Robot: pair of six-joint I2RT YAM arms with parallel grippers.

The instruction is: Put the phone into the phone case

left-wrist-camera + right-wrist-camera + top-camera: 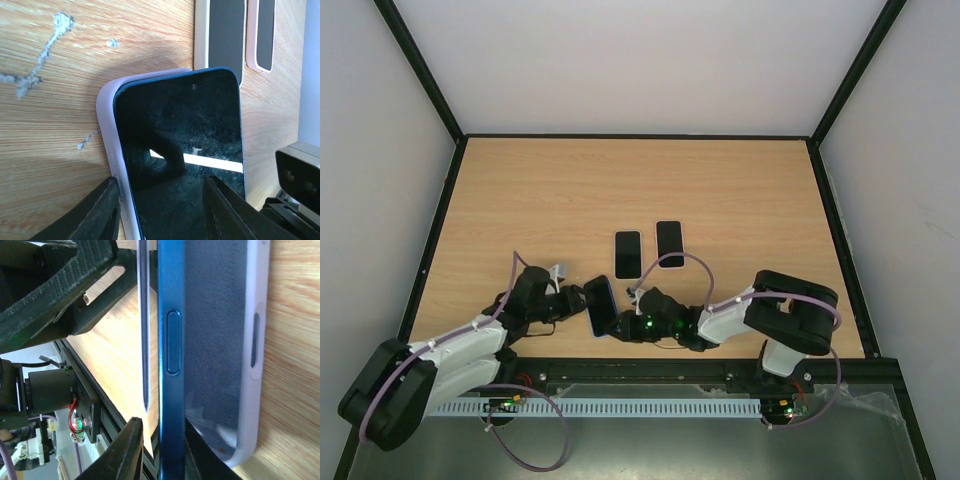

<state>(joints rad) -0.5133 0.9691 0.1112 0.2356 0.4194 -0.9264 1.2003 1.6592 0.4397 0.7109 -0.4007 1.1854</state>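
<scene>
The phone (603, 303) has a dark screen and a blue frame. It lies tilted in the lilac phone case (593, 322) at the table's near edge. In the left wrist view the phone (185, 150) sits against the case's (106, 125) left wall. My left gripper (576, 299) (160, 181) straddles both, with one finger outside the case wall and one over the screen. In the right wrist view the phone's button edge (172, 340) stands raised off the case's (257, 340) grey lining. My right gripper (625, 322) (162, 422) has its jaws around that edge, with a thin gap on one side.
Two more phones lie flat beyond, one with a pale rim (628, 253) (220, 35) and one with a pink rim (670, 243) (262, 35). The right wrist camera (297, 170) is close at the right. The black rail (650, 372) runs just on the near side of the grippers.
</scene>
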